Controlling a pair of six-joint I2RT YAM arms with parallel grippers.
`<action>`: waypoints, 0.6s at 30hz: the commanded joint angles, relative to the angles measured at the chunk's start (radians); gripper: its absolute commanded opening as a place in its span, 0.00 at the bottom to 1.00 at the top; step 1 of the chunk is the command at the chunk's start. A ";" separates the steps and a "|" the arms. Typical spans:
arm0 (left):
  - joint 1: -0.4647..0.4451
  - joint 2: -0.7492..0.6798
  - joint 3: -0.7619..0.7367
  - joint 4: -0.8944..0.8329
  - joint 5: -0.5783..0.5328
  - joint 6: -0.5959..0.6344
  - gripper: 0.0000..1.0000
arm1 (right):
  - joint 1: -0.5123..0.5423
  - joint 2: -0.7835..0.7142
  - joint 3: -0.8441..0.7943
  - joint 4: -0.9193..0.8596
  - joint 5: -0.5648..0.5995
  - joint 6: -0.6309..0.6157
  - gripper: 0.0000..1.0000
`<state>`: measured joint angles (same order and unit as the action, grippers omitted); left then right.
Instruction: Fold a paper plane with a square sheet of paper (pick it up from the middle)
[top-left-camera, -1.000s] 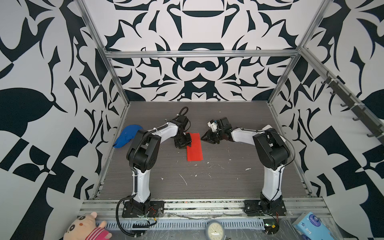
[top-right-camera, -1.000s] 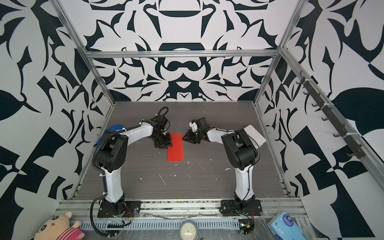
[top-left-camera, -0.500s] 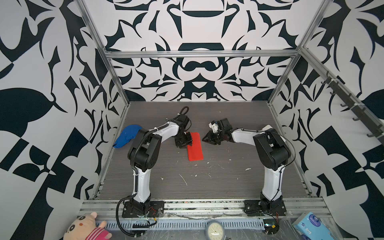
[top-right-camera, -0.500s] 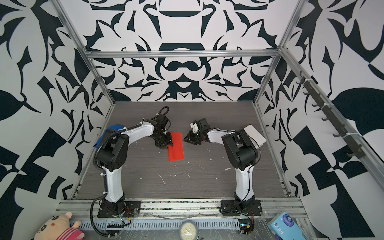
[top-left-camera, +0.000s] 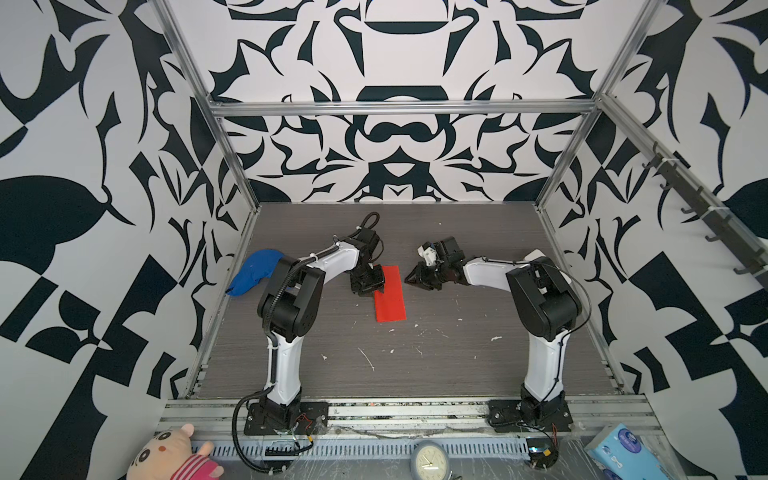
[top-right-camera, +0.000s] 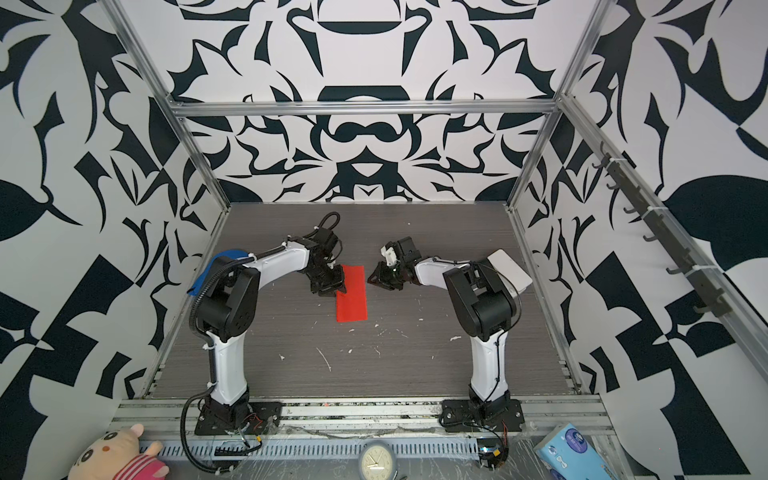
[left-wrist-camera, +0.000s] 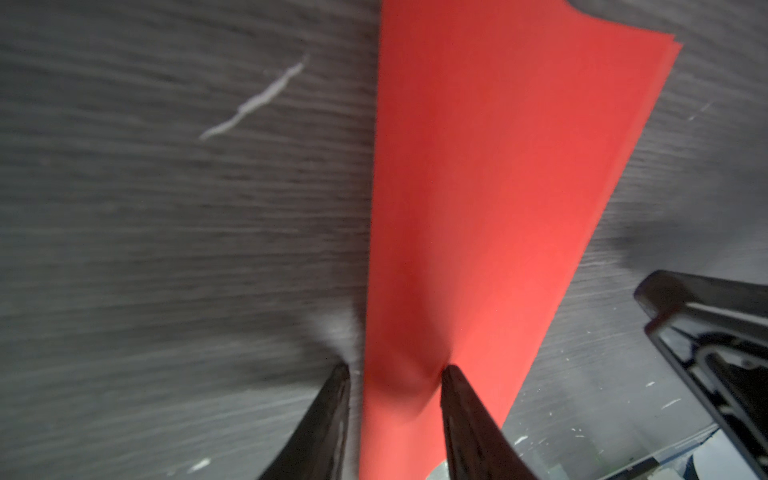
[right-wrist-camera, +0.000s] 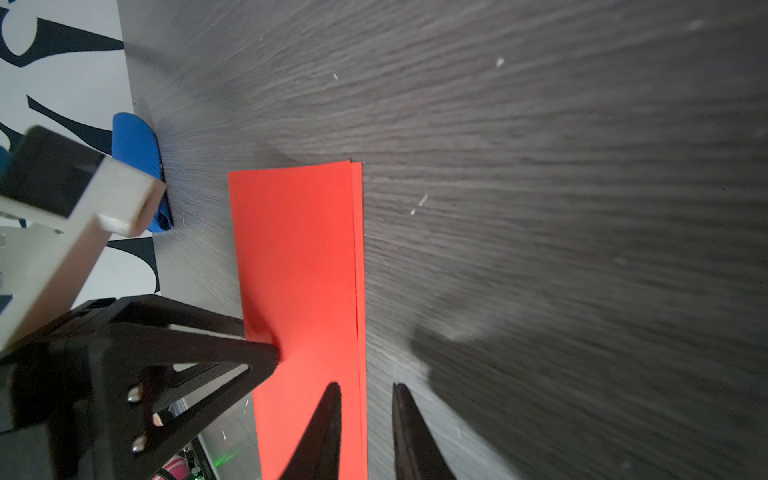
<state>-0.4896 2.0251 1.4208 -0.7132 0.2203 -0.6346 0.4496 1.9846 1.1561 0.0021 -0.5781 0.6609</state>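
Observation:
The square sheet of paper (top-left-camera: 390, 293) (top-right-camera: 352, 293) is bright red and lies flat on the dark table, folded in half into a narrow strip. My left gripper (top-left-camera: 374, 282) (top-right-camera: 336, 284) is at the strip's far left edge. In the left wrist view its jaws (left-wrist-camera: 395, 370) are apart across that long edge, with one fingertip (left-wrist-camera: 451, 374) pressing on the paper (left-wrist-camera: 478, 187) and the other on the table. My right gripper (top-left-camera: 413, 278) (right-wrist-camera: 366, 386) hangs open just right of the paper (right-wrist-camera: 299, 257), holding nothing. No paper plane shape shows.
A blue cloth lump (top-left-camera: 253, 270) lies by the left wall. A white box (top-right-camera: 509, 270) sits behind the right arm. White scraps (top-left-camera: 415, 332) dot the table in front of the paper. A plush toy (top-left-camera: 170, 455), a clock (top-left-camera: 428, 459) and a tissue pack (top-left-camera: 619, 451) lie beyond the front rail.

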 joint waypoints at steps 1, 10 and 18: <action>-0.003 0.043 0.020 -0.063 -0.016 0.016 0.41 | 0.004 -0.003 0.001 0.007 0.009 -0.007 0.26; -0.006 0.060 0.027 -0.083 -0.038 0.019 0.41 | 0.004 0.010 0.002 0.006 0.012 -0.007 0.26; -0.009 0.067 0.029 -0.089 -0.053 0.017 0.42 | 0.004 0.016 0.001 0.007 0.015 -0.008 0.25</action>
<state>-0.4950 2.0407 1.4467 -0.7380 0.1997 -0.6266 0.4496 2.0056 1.1561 0.0025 -0.5716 0.6609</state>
